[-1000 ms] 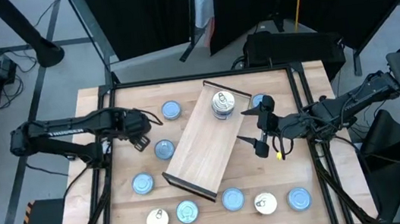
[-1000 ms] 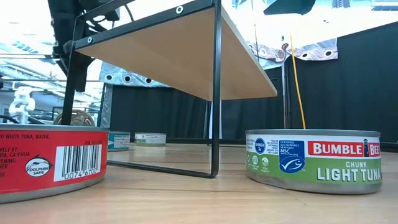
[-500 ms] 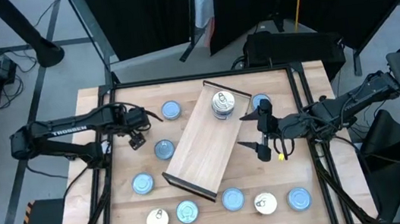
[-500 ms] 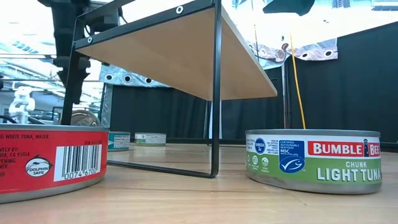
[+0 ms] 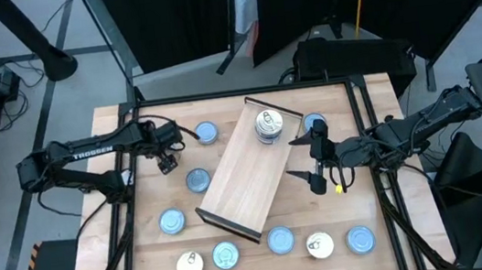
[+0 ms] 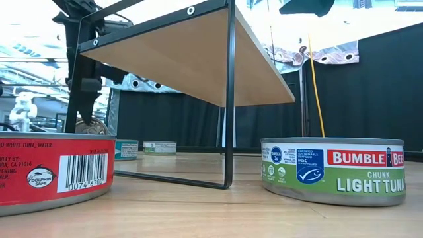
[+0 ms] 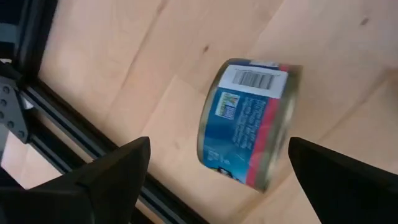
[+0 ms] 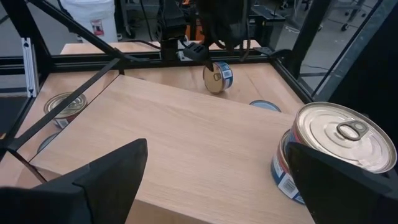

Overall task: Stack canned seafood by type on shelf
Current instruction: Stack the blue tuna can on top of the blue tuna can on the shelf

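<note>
The shelf (image 5: 248, 173), a light-wood board on black wire legs (image 6: 229, 106), stands slantwise mid-table. Two cream-topped tins (image 5: 267, 124) are stacked at its far end (image 8: 336, 149). One tin (image 7: 249, 124) stands on its rim on the table left of the shelf (image 8: 217, 78), blue-and-red label sideways. My left gripper (image 5: 168, 159) hangs open just above it, pointing down, fingers wide on either side and apart from it (image 6: 86, 92). My right gripper (image 5: 306, 156) stays open above the shelf's right long edge, empty.
Blue-topped tins lie loose left of the shelf (image 5: 207, 133) (image 5: 198, 180) (image 5: 171, 221). Several tins line the near edge (image 5: 280, 239), and another sits by my right gripper (image 5: 313, 124). Black frame rails (image 5: 127, 181) border the tabletop. Two tins (image 6: 46, 172) (image 6: 334, 170) stand close to the low camera.
My left gripper has swung toward the table's far edge and come down over the tin standing on its rim, rolling at the wrist as it went. The tin and the shelf have kept their places.
</note>
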